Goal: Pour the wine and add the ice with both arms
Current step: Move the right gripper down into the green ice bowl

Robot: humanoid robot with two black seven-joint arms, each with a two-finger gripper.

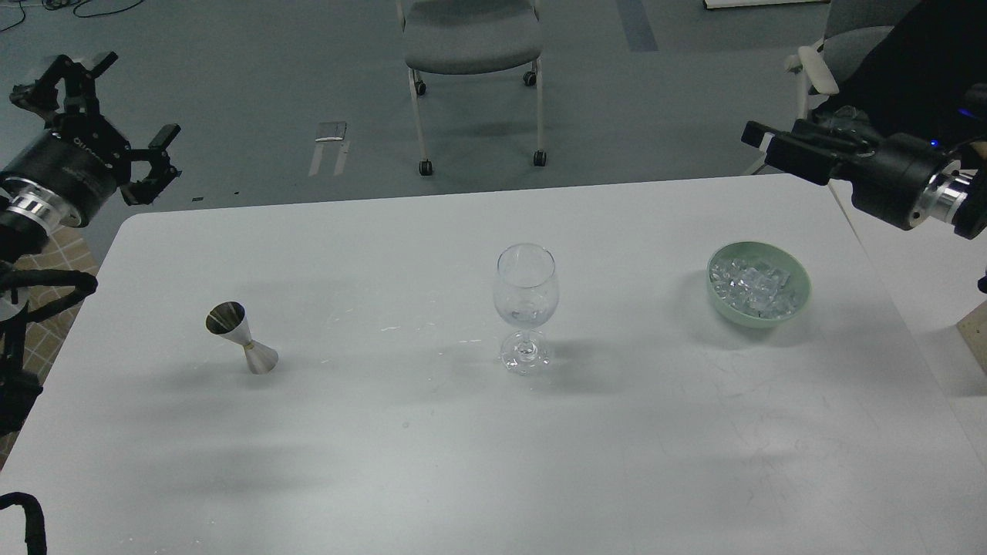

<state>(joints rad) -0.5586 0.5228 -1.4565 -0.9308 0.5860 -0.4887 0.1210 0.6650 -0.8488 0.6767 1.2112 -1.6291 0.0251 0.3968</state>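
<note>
An empty clear wine glass [525, 308] stands upright at the middle of the white table [432, 462]. A steel jigger [240, 338] stands to its left. A pale green bowl [802, 297] at the right holds a pile of clear ice cubes [754, 284]. My left gripper [127, 104] hangs open and empty beyond the table's far left corner, well away from the jigger. My right gripper [759, 142] points left above the far right corner, behind the bowl; it shows side-on and dark, so its fingers cannot be told apart.
A grey wheeled chair [470, 46] stands on the floor behind the table. A checked tan seat [58, 247] sits off the table's left edge. Another white surface [917, 270] adjoins the right edge.
</note>
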